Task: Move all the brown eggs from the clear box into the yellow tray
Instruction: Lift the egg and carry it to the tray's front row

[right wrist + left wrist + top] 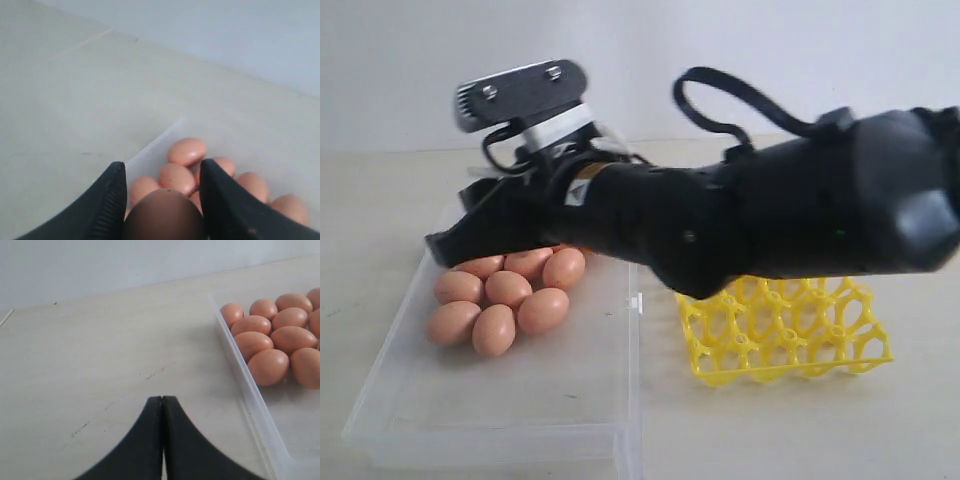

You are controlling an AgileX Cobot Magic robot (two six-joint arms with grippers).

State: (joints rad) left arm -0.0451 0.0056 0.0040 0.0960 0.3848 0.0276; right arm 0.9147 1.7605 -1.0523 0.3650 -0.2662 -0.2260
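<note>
Several brown eggs lie clustered at the far end of the clear box. My right arm reaches across from the right, and my right gripper hangs just above that cluster. In the right wrist view my right gripper is shut on one brown egg, dark in shadow between the fingers, with other eggs below it. The yellow tray sits right of the box, partly hidden by the arm, its visible cells empty. My left gripper is shut and empty over bare table beside the box wall.
The box's small side clip faces the tray across a narrow gap. The near end of the box floor holds nothing. Pale tabletop stretches away from the box on the left gripper's side. A light wall closes the back.
</note>
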